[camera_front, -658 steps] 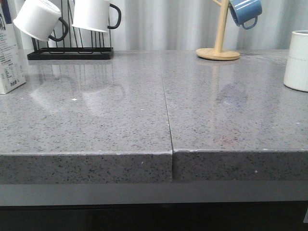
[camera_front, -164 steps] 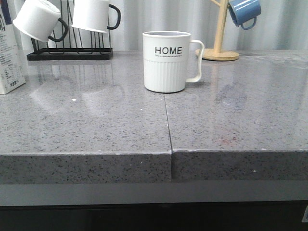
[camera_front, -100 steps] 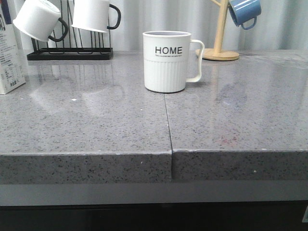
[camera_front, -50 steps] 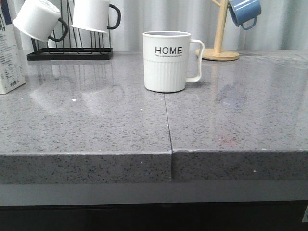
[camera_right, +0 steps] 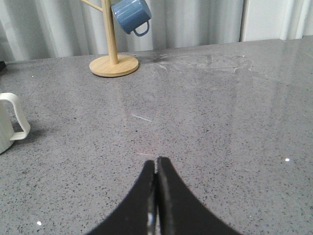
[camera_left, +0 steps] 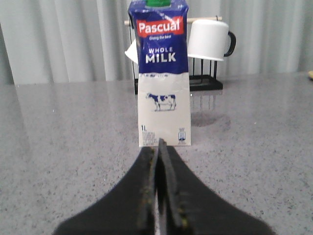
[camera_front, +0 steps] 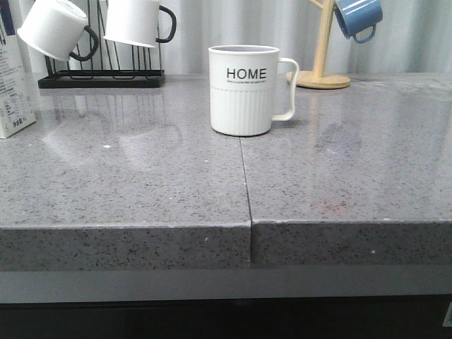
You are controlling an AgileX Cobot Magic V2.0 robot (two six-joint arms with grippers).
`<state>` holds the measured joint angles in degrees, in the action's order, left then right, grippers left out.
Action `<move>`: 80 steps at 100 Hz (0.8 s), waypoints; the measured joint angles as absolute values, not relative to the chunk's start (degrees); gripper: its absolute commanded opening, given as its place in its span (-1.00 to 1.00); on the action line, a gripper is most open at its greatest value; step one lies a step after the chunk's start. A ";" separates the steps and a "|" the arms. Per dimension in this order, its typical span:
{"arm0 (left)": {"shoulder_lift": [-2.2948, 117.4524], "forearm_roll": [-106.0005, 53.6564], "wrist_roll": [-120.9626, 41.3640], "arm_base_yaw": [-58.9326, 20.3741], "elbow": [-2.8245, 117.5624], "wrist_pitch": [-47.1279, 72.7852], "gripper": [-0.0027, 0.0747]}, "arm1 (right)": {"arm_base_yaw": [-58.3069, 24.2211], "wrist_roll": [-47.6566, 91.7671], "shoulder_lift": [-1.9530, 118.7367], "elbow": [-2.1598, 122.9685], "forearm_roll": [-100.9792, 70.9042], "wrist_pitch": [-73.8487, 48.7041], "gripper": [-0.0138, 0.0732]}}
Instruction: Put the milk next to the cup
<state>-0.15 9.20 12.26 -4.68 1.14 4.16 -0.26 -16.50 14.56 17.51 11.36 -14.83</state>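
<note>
The cup (camera_front: 243, 90) stands upright near the middle of the grey surface (camera_front: 141, 183) in the front view, its handle toward 3 o'clock, HOME lettering facing the camera. The milk (camera_front: 13, 85) stands upright far off at 9 o'clock from the cup, cut by the frame edge, well apart from it. At 11 o'clock from the cup, a black rack (camera_front: 102, 78) carries two white mugs (camera_front: 134, 22); at 1 o'clock a wooden stand (camera_front: 323, 70) holds a blue mug (camera_front: 359, 18).

The left gripper (camera_left: 159, 147) points at the carton, its jaws pressed together and empty, short of it. The right gripper (camera_right: 156, 169) hovers over bare surface, jaws likewise closed on nothing.
</note>
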 measured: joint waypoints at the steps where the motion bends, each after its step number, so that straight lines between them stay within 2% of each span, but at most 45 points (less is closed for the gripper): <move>1: 0.00 9.07 12.26 -4.68 1.37 4.47 -0.99 | -0.26 -16.50 14.56 17.51 11.36 -14.83 -0.84; 14: 4.82 6.16 12.26 -4.68 6.28 7.95 -0.99 | -0.26 -16.50 14.56 17.51 11.36 -14.83 -0.84; 46: 27.01 1.39 12.26 -4.68 24.90 14.43 -0.99 | -0.26 -16.50 14.56 17.51 11.36 -14.83 -0.84; 67: 37.47 1.39 12.26 -4.68 29.91 13.84 -0.98 | -0.26 -16.50 14.56 17.51 11.36 -14.83 -0.84; 75: 40.60 1.61 12.26 -4.68 30.14 12.43 -0.84 | -0.26 -16.50 14.56 17.51 11.36 -14.83 -0.84; 79: 41.77 1.77 12.26 -4.68 30.14 12.00 -0.61 | -0.26 -16.50 14.56 17.51 11.36 -14.83 -0.84; 80: 42.20 1.88 12.26 -4.68 30.14 11.99 -0.61 | -0.26 -16.50 14.56 17.51 11.36 -14.83 -0.84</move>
<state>42.20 1.88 12.26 -4.68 30.14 11.99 -0.26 -16.50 14.56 17.51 11.36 -14.83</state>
